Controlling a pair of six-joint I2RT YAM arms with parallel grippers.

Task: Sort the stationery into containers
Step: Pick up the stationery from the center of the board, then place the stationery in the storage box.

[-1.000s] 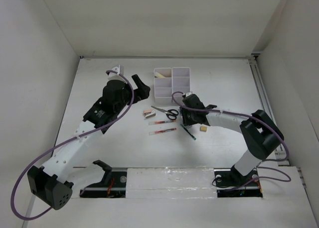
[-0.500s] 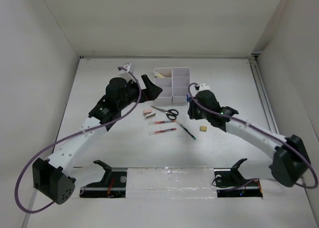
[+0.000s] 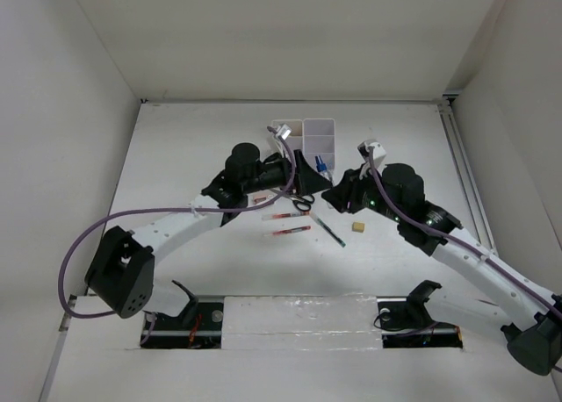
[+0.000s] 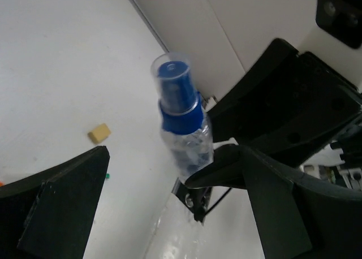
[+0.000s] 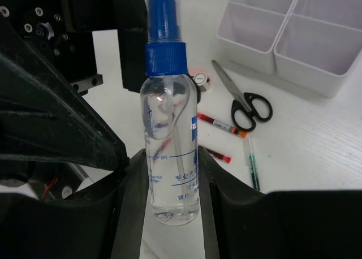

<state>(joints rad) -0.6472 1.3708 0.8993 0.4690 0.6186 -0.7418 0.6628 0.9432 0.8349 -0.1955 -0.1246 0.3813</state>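
1. stationery in play: the blue-capped clear bottle (image 5: 169,129) is clamped between the two fingers (image 5: 131,208) of the right gripper (image 5: 168,163). the fingers are partly closed and press on its sides, and the blue cap points away from the wrist.
2. seen from above, the bottle is held over the table (image 3: 176,156), just near of the near right corner of the white six-compartment container (image 3: 307,139), between the two grippers.
3. the left gripper (image 3: 305,172) is spread as wide as it goes and has hold of nothing. in its own wrist view the bottle shows between its two dark fingers. whether either finger touches it cannot be told.
4. the container stands at the far centre of the table, with its open tops facing up.
5. the black-handled scissors (image 3: 303,202) lie flat just near of the container, handles to the right. from above, the blades are partly hidden under the left arm.
6. two red-white pens (image 3: 290,232) lie near of the scissors, roughly parallel, one closer to the arm bases than the other.
7. a dark pen (image 3: 329,229) lies slanted just right of the pens.
8. a small yellow eraser (image 3: 358,227) lies right of the dark pen, apart from it, below the right arm in the top view.
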